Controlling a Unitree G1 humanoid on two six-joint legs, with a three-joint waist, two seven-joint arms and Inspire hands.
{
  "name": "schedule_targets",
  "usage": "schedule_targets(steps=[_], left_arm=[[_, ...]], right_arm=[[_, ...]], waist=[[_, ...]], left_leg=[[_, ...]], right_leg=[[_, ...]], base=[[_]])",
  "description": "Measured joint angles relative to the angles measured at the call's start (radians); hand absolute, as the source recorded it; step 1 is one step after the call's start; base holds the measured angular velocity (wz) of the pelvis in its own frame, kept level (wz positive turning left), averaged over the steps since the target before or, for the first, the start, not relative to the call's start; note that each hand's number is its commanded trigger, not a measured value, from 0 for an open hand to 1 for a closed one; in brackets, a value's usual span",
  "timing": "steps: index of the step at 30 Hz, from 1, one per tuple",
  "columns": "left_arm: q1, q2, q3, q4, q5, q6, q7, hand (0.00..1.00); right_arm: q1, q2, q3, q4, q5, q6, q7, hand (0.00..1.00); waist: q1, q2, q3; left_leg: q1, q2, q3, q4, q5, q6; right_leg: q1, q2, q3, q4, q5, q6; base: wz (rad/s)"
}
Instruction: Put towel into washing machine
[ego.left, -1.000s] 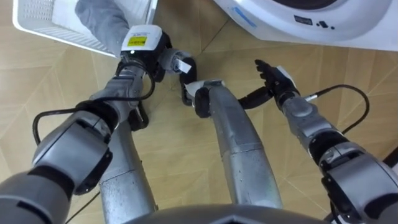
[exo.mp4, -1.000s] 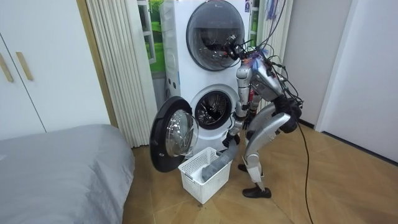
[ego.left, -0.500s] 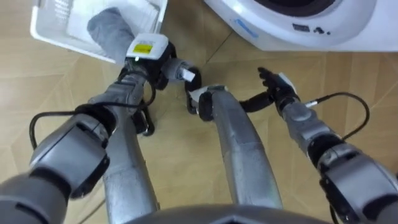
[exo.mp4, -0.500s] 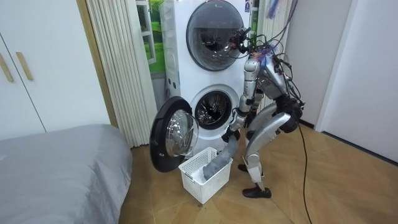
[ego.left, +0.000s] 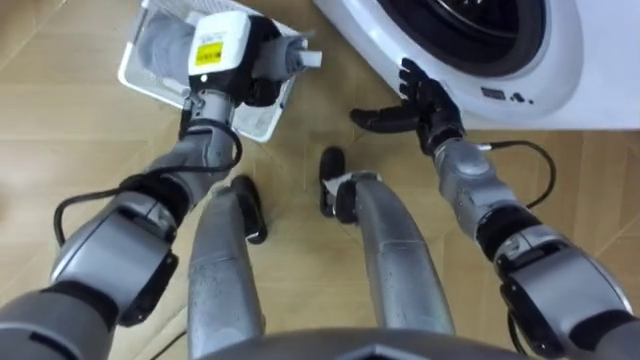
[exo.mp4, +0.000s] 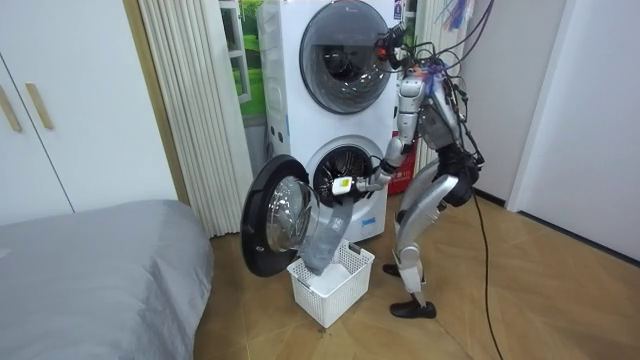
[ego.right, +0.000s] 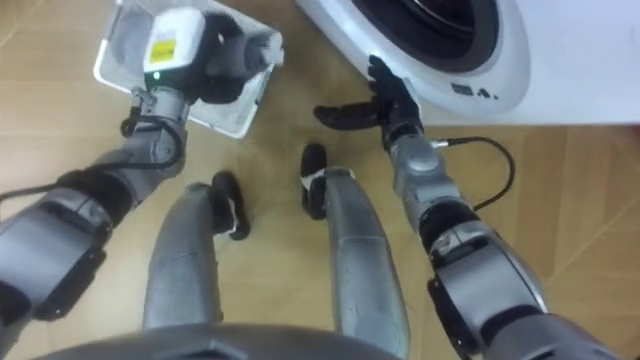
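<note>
A grey towel (exo.mp4: 322, 235) hangs from my left hand (exo.mp4: 346, 186), held up above the white basket (exo.mp4: 325, 290) in front of the lower washing machine's round opening (exo.mp4: 345, 172). From above, my left hand (ego.left: 255, 62) is curled on the towel (ego.left: 165, 40) over the basket (ego.left: 150, 78). My right hand (ego.left: 422, 98) is open, fingers straight and thumb out, close to the washing machine's white front (ego.left: 530, 75) just under its dark drum opening (ego.left: 470, 20). I stand upright facing the machine.
The machine's round door (exo.mp4: 278, 215) stands swung open toward the room view's left, beside the basket. A second machine (exo.mp4: 345, 55) is stacked above. A grey bed (exo.mp4: 90, 260) and a pleated curtain (exo.mp4: 195, 100) lie further to the room view's left.
I have straightened up, and my left hand has lifted the towel out of the basket toward the drum opening. My right hand has risen to the machine's front. The head view swung toward the machine.
</note>
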Motion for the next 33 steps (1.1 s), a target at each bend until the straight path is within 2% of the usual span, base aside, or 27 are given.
schedule_targets(steps=[3, 4, 5, 6, 7, 10, 12, 13, 14, 15, 16, 18, 19, 21, 22, 24, 29, 30, 32, 33], left_arm=[[0.012, -0.045, 0.003, -0.095, -0.144, -0.008, 0.015, 1.0], [0.013, -0.052, 0.001, -0.101, -0.174, -0.01, 0.013, 1.0], [0.025, -0.069, 0.001, -0.132, -0.236, -0.013, -0.002, 1.0], [0.034, -0.071, 0.003, -0.151, -0.272, -0.018, -0.013, 1.0], [0.053, -0.078, 0.007, -0.188, -0.353, -0.028, -0.045, 1.0], [0.082, -0.084, 0.006, -0.248, -0.574, -0.032, -0.16, 1.0], [0.105, -0.084, 0.004, -0.3, -0.792, -0.032, -0.262, 1.0], [0.111, -0.084, 0.003, -0.312, -0.843, -0.032, -0.29, 1.0], [0.117, -0.085, -0.001, -0.318, -0.97, -0.032, -0.36, 1.0], [0.119, -0.084, -0.003, -0.317, -1.032, -0.032, -0.394, 1.0], [0.125, -0.079, -0.003, -0.317, -1.139, -0.031, -0.453, 1.0], [0.138, -0.071, -0.009, -0.318, -1.353, -0.028, -0.576, 1.0], [0.143, -0.07, -0.009, -0.318, -1.395, -0.025, -0.607, 1.0], [0.17, -0.067, -0.012, -0.34, -1.533, -0.003, -0.72, 1.0], [0.174, -0.067, -0.014, -0.342, -1.564, 0.005, -0.75, 1.0], [0.184, -0.066, -0.017, -0.342, -1.676, 0.053, -0.844, 1.0], [0.189, -0.055, -0.039, -0.335, -1.826, 0.138, -0.976, 1.0], [0.19, -0.055, -0.043, -0.332, -1.834, 0.146, -0.987, 1.0], [0.204, -0.055, -0.047, -0.328, -1.861, 0.177, -1.032, 1.0], [0.207, -0.055, -0.048, -0.326, -1.862, 0.188, -1.049, 1.0]], right_arm=[[-0.007, 0.006, 0.001, -0.026, -0.05, -0.005, -0.013, 0.0], [-0.007, 0.008, 0.001, -0.026, -0.059, -0.005, -0.017, 0.0], [-0.004, 0.009, 0.001, -0.037, -0.076, -0.005, -0.022, 0.0], [0.0, 0.009, 0.0, -0.051, -0.092, -0.005, -0.025, 0.0], [0.005, 0.01, -0.001, -0.073, -0.12, -0.007, -0.023, 0.0], [0.015, 0.012, 0.005, -0.088, -0.162, -0.012, -0.011, 0.0], [0.028, 0.012, -0.002, -0.089, -0.173, -0.011, 0.011, 0.0], [0.032, 0.01, -0.003, -0.088, -0.172, -0.011, 0.012, 0.0], [0.04, 0.009, -0.004, -0.082, -0.173, -0.009, 0.016, 0.0], [0.043, 0.009, -0.004, -0.079, -0.172, -0.007, 0.02, 0.0], [0.053, 0.011, -0.005, -0.078, -0.173, -0.005, 0.028, 0.0], [0.068, 0.012, -0.009, -0.06, -0.176, -0.005, 0.045, 0.0], [0.073, 0.013, -0.009, -0.054, -0.177, -0.005, 0.047, 0.0], [0.092, 0.012, -0.01, -0.051, -0.178, 0.005, 0.06, 0.0], [0.095, 0.012, -0.011, -0.051, -0.18, 0.008, 0.063, 0.0], [0.097, 0.01, -0.024, -0.055, -0.203, 0.026, 0.08, 0.0], [0.094, 0.007, -0.051, -0.054, -0.215, 0.07, 0.111, 0.0], [0.094, 0.007, -0.056, -0.053, -0.217, 0.075, 0.115, 0.29], [0.093, 0.006, -0.062, -0.053, -0.225, 0.095, 0.122, 0.72], [0.091, 0.006, -0.072, -0.053, -0.232, 0.107, 0.125, 1.0]], waist=[[0.013, 0.004, -0.0021], [0.016, 0.004, -0.0021], [0.02, 0.005, -0.003], [0.022, 0.005, -0.0033], [0.025, 0.004, -0.0035], [0.034, 0.004, -0.004], [0.037, 0.0, -0.0103], [0.039, 0.0, -0.0122], [0.044, 0.002, -0.0156], [0.044, 0.002, -0.0163], [0.044, -0.003, -0.0258], [0.042, -0.003, -0.0329], [0.043, -0.004, -0.0358], [0.046, -0.003, -0.0455], [0.045, -0.003, -0.0456], [0.038, -0.003, -0.0481], [0.034, 0.0, -0.0497], [0.034, 0.0, -0.0499], [0.029, 0.0, -0.0499], [0.029, 0.001, -0.0499]], left_leg=[[0.01, -0.01, -0.002, -0.026, 0.01, 0.008], [0.014, -0.013, -0.002, -0.029, 0.01, 0.009], [0.018, -0.019, -0.002, -0.036, 0.013, 0.013], [0.019, -0.02, -0.001, -0.037, 0.014, 0.014], [0.018, -0.022, -0.001, -0.037, 0.014, 0.015], [0.022, -0.021, 0.003, -0.037, 0.018, 0.021], [0.023, -0.029, 0.002, -0.045, 0.023, 0.026], [0.023, -0.033, -0.001, -0.046, 0.024, 0.027], [0.027, -0.036, -0.004, -0.046, 0.026, 0.028], [0.031, -0.036, -0.006, -0.046, 0.026, 0.029], [0.034, -0.036, -0.008, -0.048, 0.028, 0.031], [0.057, -0.037, -0.016, -0.055, 0.032, 0.035], [0.064, -0.037, -0.017, -0.057, 0.032, 0.035], [0.077, -0.039, -0.021, -0.063, 0.035, 0.039], [0.079, -0.041, -0.021, -0.066, 0.036, 0.04], [0.087, -0.049, -0.022, -0.082, 0.046, 0.045], [0.086, -0.053, -0.028, -0.098, 0.055, 0.047], [0.087, -0.053, -0.029, -0.099, 0.055, 0.047], [0.093, -0.054, -0.03, -0.105, 0.056, 0.046], [0.093, -0.054, -0.03, -0.107, 0.056, 0.046]], right_leg=[[0.015, -0.009, -0.008, -0.016, 0.0, 0.007], [0.018, -0.012, -0.009, -0.017, -0.001, 0.008], [0.021, -0.018, -0.011, -0.019, -0.003, 0.012], [0.022, -0.019, -0.011, -0.022, -0.003, 0.012], [0.022, -0.022, -0.011, -0.021, -0.005, 0.015], [0.032, -0.028, -0.02, -0.023, -0.006, 0.017], [0.036, -0.041, -0.027, -0.024, -0.01, 0.02], [0.036, -0.044, -0.028, -0.021, -0.011, 0.021], [0.044, -0.048, -0.032, -0.021, -0.011, 0.022], [0.049, -0.05, -0.033, -0.021, -0.011, 0.023], [0.055, -0.054, -0.037, -0.022, -0.01, 0.025], [0.089, -0.056, -0.05, -0.041, -0.003, 0.028], [0.097, -0.056, -0.05, -0.044, -0.003, 0.029], [0.116, -0.057, -0.056, -0.06, 0.003, 0.035], [0.12, -0.058, -0.057, -0.063, 0.004, 0.037], [0.13, -0.062, -0.056, -0.077, 0.012, 0.041], [0.132, -0.06, -0.058, -0.101, 0.026, 0.044], [0.134, -0.059, -0.059, -0.104, 0.027, 0.044], [0.142, -0.058, -0.063, -0.111, 0.028, 0.044], [0.142, -0.057, -0.063, -0.114, 0.028, 0.044]], base=[[0.11], [0.08], [0.1], [0.11], [0.06], [0.1], [0.2], [0.16], [0.11], [0.13], [0.13], [0.11], [0.04], [0.02], [0.04], [0.07], [0.0], [0.0], [0.02], [0.0]])
